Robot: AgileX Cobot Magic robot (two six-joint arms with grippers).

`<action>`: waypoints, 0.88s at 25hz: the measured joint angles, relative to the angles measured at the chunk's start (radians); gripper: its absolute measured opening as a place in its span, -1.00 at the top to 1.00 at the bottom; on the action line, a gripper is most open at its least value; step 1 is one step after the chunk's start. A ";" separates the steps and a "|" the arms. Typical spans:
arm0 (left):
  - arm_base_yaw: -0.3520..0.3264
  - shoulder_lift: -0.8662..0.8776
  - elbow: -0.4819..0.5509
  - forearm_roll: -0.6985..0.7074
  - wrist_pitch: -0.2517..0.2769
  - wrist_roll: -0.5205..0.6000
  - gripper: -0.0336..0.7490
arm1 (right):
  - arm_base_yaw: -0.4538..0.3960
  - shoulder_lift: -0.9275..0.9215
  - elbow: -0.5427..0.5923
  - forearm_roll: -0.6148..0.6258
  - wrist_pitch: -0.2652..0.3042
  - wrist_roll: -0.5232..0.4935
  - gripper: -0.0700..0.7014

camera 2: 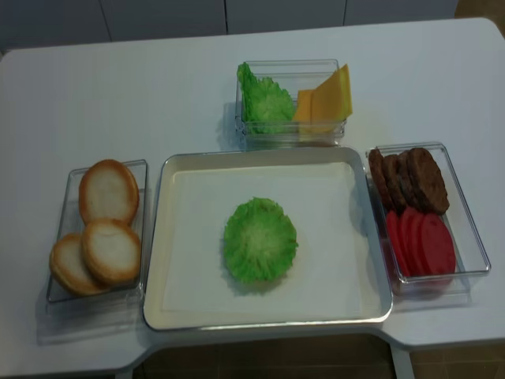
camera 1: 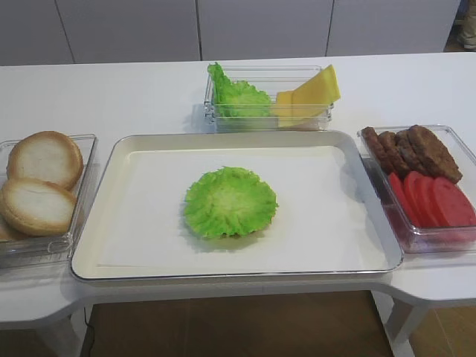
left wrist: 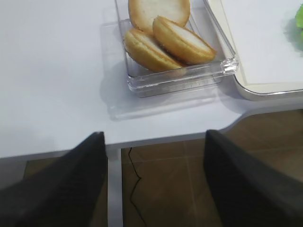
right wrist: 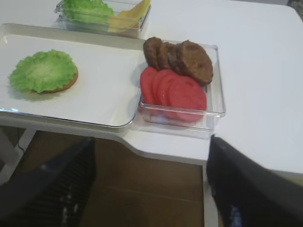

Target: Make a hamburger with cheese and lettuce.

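Neither arm shows in the two high views. Right claw [right wrist: 151, 189] seen only from its own wrist camera: two dark fingers [right wrist: 246, 189] at the bottom corners, spread wide apart, nothing between them. Left claw [left wrist: 154, 184] likewise only in its wrist view, fingers [left wrist: 61, 189] wide apart, gripping nothing. Both hang off the counter's near edge, over the floor.

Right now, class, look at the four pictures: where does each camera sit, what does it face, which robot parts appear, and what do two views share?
Exterior high: in front, above; faces the tray holding the lettuce; no robot.
Realsense: steeper overhead, same layout; no robot.
Right wrist: low at the table's right front; faces tomato slices and meat patties; open right gripper.
Left wrist: low at the left front; faces bun halves; open left gripper.
Both wrist views show the tray.
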 joint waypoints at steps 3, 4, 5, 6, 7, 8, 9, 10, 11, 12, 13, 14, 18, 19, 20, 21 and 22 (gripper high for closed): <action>0.000 0.000 0.000 0.000 0.000 0.000 -0.31 | 0.032 0.000 0.038 0.021 0.000 -0.022 -0.64; 0.000 0.000 0.000 0.000 0.000 0.000 -0.31 | 0.050 0.000 0.047 0.023 0.000 -0.029 -0.64; -0.002 0.000 0.000 0.000 0.000 0.000 -0.31 | 0.071 0.000 0.053 0.025 0.000 -0.037 -0.64; -0.008 0.000 0.000 0.000 0.000 0.000 -0.31 | 0.089 0.000 0.061 0.025 0.000 -0.042 -0.64; -0.016 0.000 0.000 0.000 0.000 0.000 -0.31 | 0.109 0.000 0.070 0.025 0.000 -0.045 -0.64; -0.024 0.000 0.000 0.000 0.000 0.000 -0.31 | 0.126 0.000 0.078 0.025 0.000 -0.047 -0.64; -0.030 0.000 0.000 0.000 0.000 0.000 -0.31 | 0.139 0.000 0.086 0.020 0.000 -0.047 -0.64; -0.039 0.000 0.000 0.000 0.000 0.000 -0.31 | 0.146 0.000 0.096 0.015 0.000 -0.045 -0.64; -0.046 0.000 0.000 0.000 0.000 0.000 -0.31 | 0.148 0.000 0.108 0.007 0.000 -0.036 -0.64; -0.053 0.000 0.000 0.000 0.000 0.000 -0.31 | 0.148 0.000 0.117 -0.002 0.000 -0.021 -0.64; -0.056 0.000 0.000 0.000 0.000 0.000 -0.31 | 0.148 0.000 0.130 -0.015 0.000 -0.003 -0.64; -0.060 0.000 0.000 0.000 0.000 0.000 -0.31 | 0.148 0.000 0.137 -0.031 0.000 0.015 -0.64; -0.060 0.000 0.000 0.000 0.000 0.000 -0.31 | 0.148 0.000 0.142 -0.124 -0.010 0.097 -0.64; -0.060 0.000 0.000 0.000 0.000 0.000 -0.31 | 0.148 0.000 0.142 -0.158 -0.017 0.118 -0.64; -0.060 0.000 0.000 0.000 0.000 0.000 -0.31 | 0.150 0.000 0.142 -0.189 -0.025 0.139 -0.64; -0.060 0.000 0.000 0.000 0.000 0.000 -0.31 | 0.150 0.000 0.144 -0.215 -0.032 0.155 -0.64; -0.060 0.000 0.000 0.000 0.000 0.000 -0.31 | 0.150 0.000 0.143 -0.230 -0.040 0.170 -0.64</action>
